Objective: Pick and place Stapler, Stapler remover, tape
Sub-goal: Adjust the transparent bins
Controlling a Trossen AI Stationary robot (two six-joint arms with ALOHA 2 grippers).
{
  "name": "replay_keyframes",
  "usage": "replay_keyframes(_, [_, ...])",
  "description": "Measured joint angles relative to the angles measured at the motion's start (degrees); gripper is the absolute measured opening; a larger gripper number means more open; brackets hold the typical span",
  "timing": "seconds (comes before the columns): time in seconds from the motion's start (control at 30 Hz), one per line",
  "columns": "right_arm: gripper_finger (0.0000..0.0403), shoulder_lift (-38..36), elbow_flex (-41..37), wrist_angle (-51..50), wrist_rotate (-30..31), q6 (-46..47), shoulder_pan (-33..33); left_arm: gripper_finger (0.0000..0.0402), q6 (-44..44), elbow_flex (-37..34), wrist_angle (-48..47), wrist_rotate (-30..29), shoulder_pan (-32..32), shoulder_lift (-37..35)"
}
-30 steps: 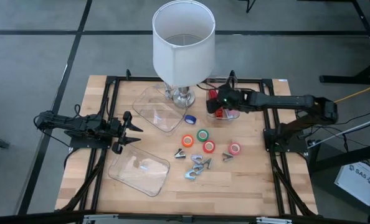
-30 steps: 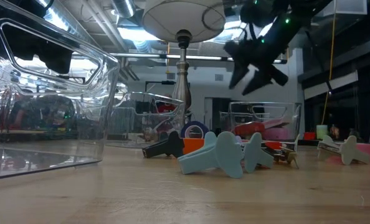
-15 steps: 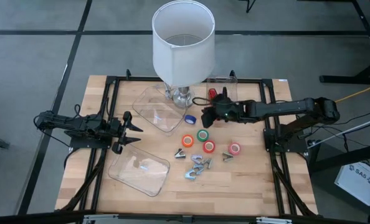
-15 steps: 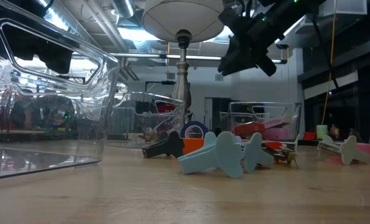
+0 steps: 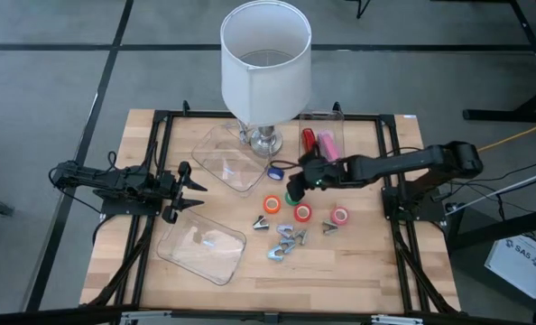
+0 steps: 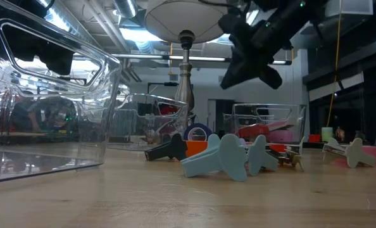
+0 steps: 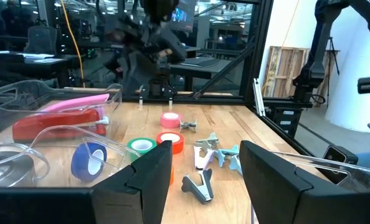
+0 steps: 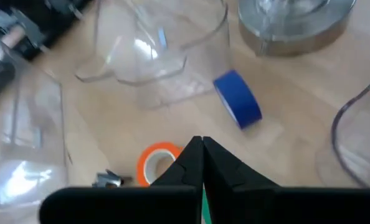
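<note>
A white-shaded lamp (image 5: 265, 63) stands at the back middle of the wooden bench (image 5: 142, 262), and the rest can be placed from it. Just in front of the lamp's base and to its right, the right gripper (image 5: 295, 191) hangs above the bench with its fingers pressed together, holding nothing; it sits over the green roll of tape (image 7: 141, 146). In the right wrist view the two dark fingers meet in a point, with the blue roll of tape (image 8: 237, 99) standing on edge beyond them and the orange roll of tape (image 8: 158, 162) lying flat beside them.

In front of the lamp the tape rolls lie in a loose cluster: the blue one nearest the lamp base, then orange and green, then two pink-red rolls (image 5: 302, 213) and (image 5: 340, 216) farther forward and to the right. Beyond these, farthest from the lamp, lie several small staple removers (image 5: 286, 242), close together.

Right of the lamp base a clear tub (image 5: 327, 122) holds a red stapler (image 5: 309, 141) and a pink stapler (image 5: 327, 143) side by side. Left of the lamp base lies an empty clear tub (image 5: 227, 162), and another clear tub (image 5: 201, 246) sits well forward and left of the lamp.

The left gripper (image 5: 196, 191) waits far to the left of the lamp, over the left part of the bench, its fingers spread and empty.
</note>
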Motion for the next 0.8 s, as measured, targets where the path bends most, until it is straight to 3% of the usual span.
replay_keyframes(0.2, [0.0001,1.5,0.0,-5.2,-0.2,1.6,0.0,0.0185,0.0,0.0,0.0,0.0,0.0,0.0])
replay_keyframes(0.8, [0.0001,1.4,0.0,-27.2,13.2,7.1,-0.1,0.0185,0.0,0.0,0.0,0.0,0.0,0.0])
